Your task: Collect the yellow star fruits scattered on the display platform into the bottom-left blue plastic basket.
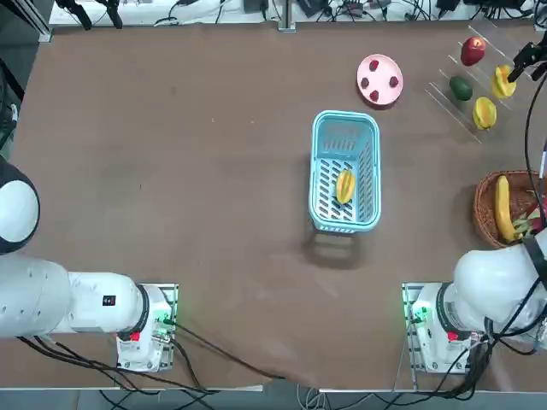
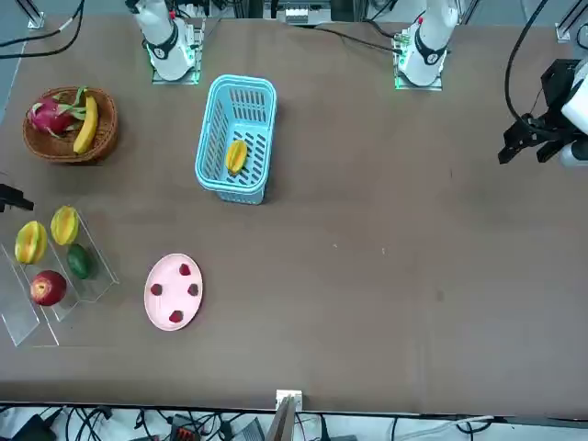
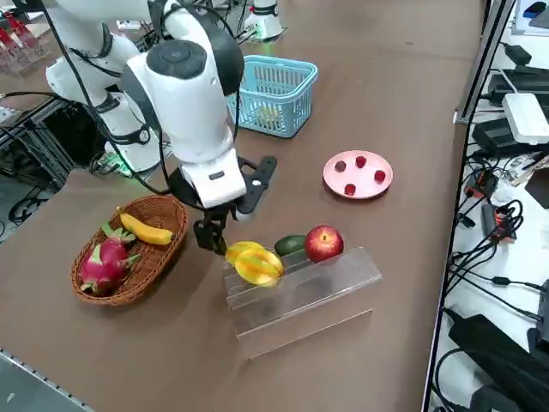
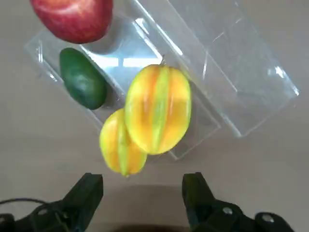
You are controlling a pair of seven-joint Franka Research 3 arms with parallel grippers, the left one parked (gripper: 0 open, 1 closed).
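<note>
1. Right claw (image 4: 144, 193) hangs with fingers apart, empty, just above two star fruits (image 4: 158, 108) on the clear stand (image 3: 300, 292).
2. Both fruits are oval, yellow-orange and ridged, slightly apart from each other.
3. Farther off, a third fruit (image 1: 344, 185) lies in the blue basket (image 1: 345, 137) mid-tabletop.

I'm seeing glossy, waxy star fruits (image 4: 158, 108) shining on the clear acrylic display platform (image 4: 241, 87) just ahead of my right gripper (image 4: 143, 193), whose matt black plastic fingers (image 4: 87, 195) are gaping.
</note>
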